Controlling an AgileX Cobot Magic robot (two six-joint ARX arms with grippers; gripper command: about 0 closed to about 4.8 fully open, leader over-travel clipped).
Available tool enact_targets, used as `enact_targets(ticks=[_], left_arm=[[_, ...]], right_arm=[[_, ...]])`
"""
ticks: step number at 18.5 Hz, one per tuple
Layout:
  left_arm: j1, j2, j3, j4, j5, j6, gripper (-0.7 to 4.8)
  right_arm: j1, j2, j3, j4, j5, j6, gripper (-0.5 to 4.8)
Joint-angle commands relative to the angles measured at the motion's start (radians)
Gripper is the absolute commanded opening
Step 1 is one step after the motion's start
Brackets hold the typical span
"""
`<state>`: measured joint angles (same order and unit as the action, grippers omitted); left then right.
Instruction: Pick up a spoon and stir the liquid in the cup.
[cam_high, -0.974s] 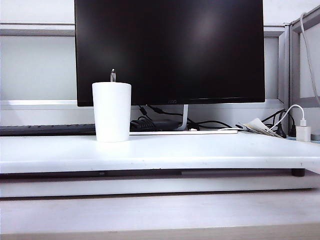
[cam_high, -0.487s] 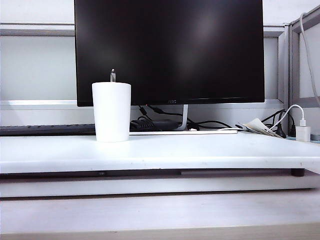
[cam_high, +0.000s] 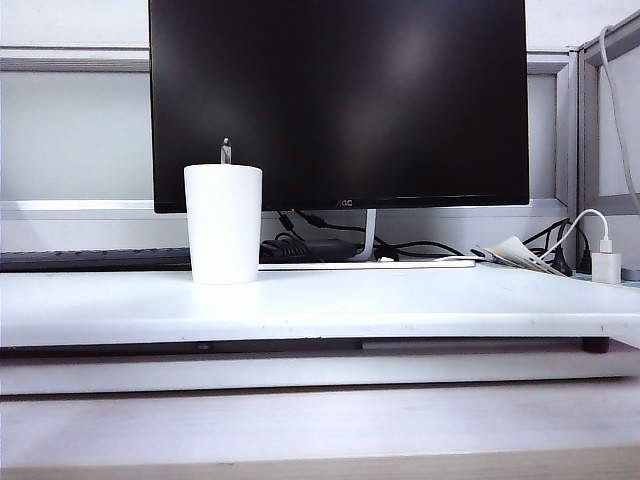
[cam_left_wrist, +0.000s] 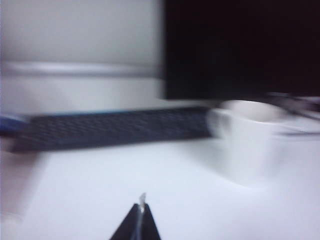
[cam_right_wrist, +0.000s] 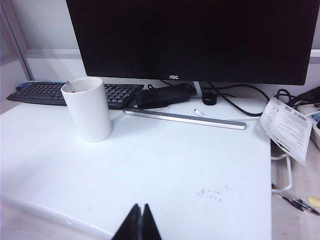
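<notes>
The white cup (cam_high: 223, 225) stands upright on the left part of the white board, in front of the monitor. The slim grey handle end of the spoon (cam_high: 226, 151) sticks up out of it. In the right wrist view the cup (cam_right_wrist: 88, 110) is far ahead, with the spoon (cam_right_wrist: 70, 86) leaning on its rim. My right gripper (cam_right_wrist: 140, 207) is shut and empty above the board's near edge. The left wrist view is blurred. My left gripper (cam_left_wrist: 140, 206) is shut, well short of the cup (cam_left_wrist: 247, 142), with a pale sliver at its tip that I cannot identify. Neither gripper shows in the exterior view.
A large black monitor (cam_high: 340, 100) stands behind the cup, its stand bar (cam_right_wrist: 185, 118) and cables (cam_right_wrist: 165, 95) on the board. A dark keyboard (cam_right_wrist: 45, 92) lies behind the cup. Paper (cam_right_wrist: 286, 127) and a white charger (cam_high: 606, 265) sit at the right edge.
</notes>
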<state>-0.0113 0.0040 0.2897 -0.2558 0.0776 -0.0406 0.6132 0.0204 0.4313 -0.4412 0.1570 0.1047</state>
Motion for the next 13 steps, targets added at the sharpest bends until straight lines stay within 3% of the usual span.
enact_targets(ticks=[1,5,13], left_arm=[[0.000,0.000,-0.117,0.242,-0.040,0.024,-0.04],[-0.001,0.000,-0.246,0.364,-0.040,-0.066,-0.04],[-0.001,0.000,-0.280,0.377,-0.035,-0.063,-0.04]], right_arm=[[0.002,-0.001,0.005,0.011,0.001,0.002,0.01],[0.002,-0.002,0.005,0.011,0.001,0.002,0.01],[0.002,-0.002,0.005,0.011,0.001,0.002,0.01]])
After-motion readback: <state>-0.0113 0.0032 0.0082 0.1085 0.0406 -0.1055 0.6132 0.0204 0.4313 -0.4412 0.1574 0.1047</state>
